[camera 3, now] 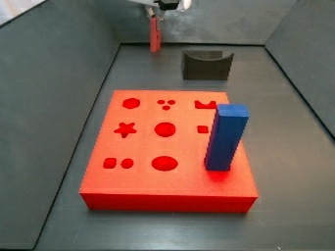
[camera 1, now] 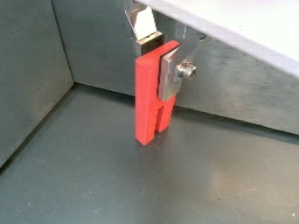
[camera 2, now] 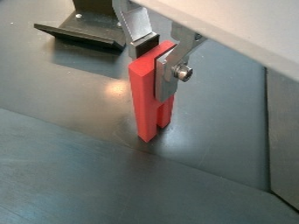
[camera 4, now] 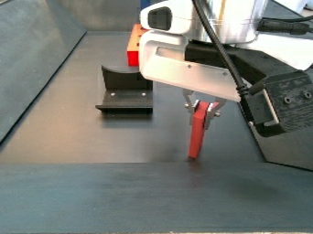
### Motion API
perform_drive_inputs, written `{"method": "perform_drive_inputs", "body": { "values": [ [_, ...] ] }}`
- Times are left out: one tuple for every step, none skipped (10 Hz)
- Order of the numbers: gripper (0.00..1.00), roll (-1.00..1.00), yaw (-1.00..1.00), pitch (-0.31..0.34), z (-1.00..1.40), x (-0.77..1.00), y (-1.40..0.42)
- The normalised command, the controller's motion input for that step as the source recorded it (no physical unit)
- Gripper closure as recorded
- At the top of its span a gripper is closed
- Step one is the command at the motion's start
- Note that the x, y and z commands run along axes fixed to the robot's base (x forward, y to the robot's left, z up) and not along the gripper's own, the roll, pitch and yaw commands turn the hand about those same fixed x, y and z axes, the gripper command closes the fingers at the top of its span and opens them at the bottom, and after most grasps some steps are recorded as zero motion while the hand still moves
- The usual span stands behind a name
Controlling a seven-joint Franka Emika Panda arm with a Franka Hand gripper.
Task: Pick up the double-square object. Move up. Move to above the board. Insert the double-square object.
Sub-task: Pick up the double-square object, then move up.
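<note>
- Red is the largest thing we see: the board (camera 3: 167,147) fills the middle of the side view, a flat slab whose top carries a star, circles, squares and other cut-outs.
- Of those cut-outs, we find one spot taken, by the tall blue block (camera 3: 226,137) standing upright near the board's right edge; the rest look empty.
- Next in size, the dark grey U-shaped holder (camera 3: 206,65) sits on the floor beyond the board, in the upper middle of that view, and we see nothing inside it. A side view from another angle shows the same holder (camera 4: 124,91) at left.
- The gripper (camera 4: 203,105) hangs below the white wrist housing, right of centre in a side view; in the board's side view the gripper (camera 3: 159,10) is at the top edge, well apart from the board.
- Its silver fingers (camera 1: 170,72) pinch the upper part of the double-square object (camera 1: 152,96), so we judge the jaws closed on the peg.
- The slim red double-square object (camera 2: 149,98) hangs upright with its lower end at or just above the grey floor; we cannot tell which.
- We judge the grasp made, the lift barely begun or not yet begun, and the travel to above the board and the insertion left to do.
</note>
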Motion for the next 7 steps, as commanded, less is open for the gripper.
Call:
{"method": "perform_drive_inputs", "body": {
  "values": [
    [1.0, 0.0, 0.0, 0.0, 0.0, 0.0, 0.0],
    [1.0, 0.0, 0.0, 0.0, 0.0, 0.0, 0.0],
    [1.0, 0.0, 0.0, 0.0, 0.0, 0.0, 0.0],
    [1.0, 0.0, 0.0, 0.0, 0.0, 0.0, 0.0],
    [1.0, 0.0, 0.0, 0.0, 0.0, 0.0, 0.0],
    [1.0, 0.0, 0.0, 0.0, 0.83, 0.0, 0.0],
    [1.0, -0.01, 0.0, 0.031, 0.76, -0.02, -0.06]
  ]
}}
